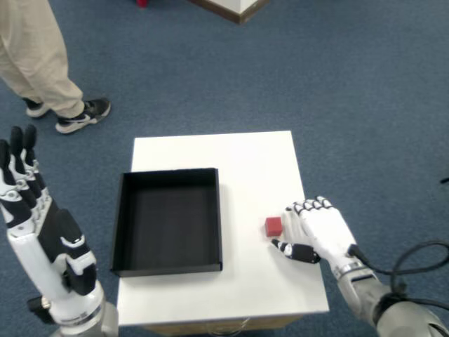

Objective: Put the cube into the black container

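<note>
A small red cube point(273, 226) lies on the white table point(238, 158), right of the black container point(168, 220). The container is a shallow square tray with nothing inside. My right hand point(319, 232) rests low over the table just right of the cube, fingers curled forward and thumb reaching out below the cube. A narrow gap shows between the cube and the fingertips point(293, 209); the hand holds nothing. My left hand point(38, 239) stands raised and open off the table's left side.
A person's legs and shoes point(83, 116) stand on the blue carpet at the upper left. A wooden furniture corner point(235, 8) shows at the top. A black cable point(414, 260) loops by my right forearm. The table's right edge runs close to my right hand.
</note>
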Robot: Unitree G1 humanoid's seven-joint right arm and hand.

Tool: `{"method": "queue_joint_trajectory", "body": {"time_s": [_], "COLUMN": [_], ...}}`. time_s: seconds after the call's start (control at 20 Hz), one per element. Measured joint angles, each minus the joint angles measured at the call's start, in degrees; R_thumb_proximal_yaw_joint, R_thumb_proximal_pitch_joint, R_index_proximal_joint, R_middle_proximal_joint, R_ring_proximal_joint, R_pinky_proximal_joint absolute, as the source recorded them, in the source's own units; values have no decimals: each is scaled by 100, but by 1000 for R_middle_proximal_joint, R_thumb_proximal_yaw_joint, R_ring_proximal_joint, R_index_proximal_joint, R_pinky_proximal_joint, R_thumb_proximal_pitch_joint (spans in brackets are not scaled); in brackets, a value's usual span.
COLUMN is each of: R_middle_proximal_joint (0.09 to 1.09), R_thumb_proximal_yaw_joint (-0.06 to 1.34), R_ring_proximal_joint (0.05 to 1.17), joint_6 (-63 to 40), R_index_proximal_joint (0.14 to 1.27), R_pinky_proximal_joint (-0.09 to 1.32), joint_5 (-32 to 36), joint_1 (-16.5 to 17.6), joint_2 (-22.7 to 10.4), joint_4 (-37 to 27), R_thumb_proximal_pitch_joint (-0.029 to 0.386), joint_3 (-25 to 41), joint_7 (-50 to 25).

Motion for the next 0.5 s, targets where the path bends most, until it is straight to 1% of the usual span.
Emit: {"method": "queue_joint_trajectory", "body": {"time_s": [0.3,0.5], "R_middle_proximal_joint": [300,301], "R_thumb_proximal_yaw_joint": [535,543], "R_ring_proximal_joint": [292,296], "joint_6": [-67,-98], "R_index_proximal_joint": [410,414], "R_pinky_proximal_joint": [182,184], "joint_5": [-127,-184], "joint_1": [0,1], "joint_2": [99,160], "joint_4": [0,1], "R_thumb_proximal_pitch_joint": [-10,-9], "joint_3": [147,181], "joint_7": [-316,-332]}}
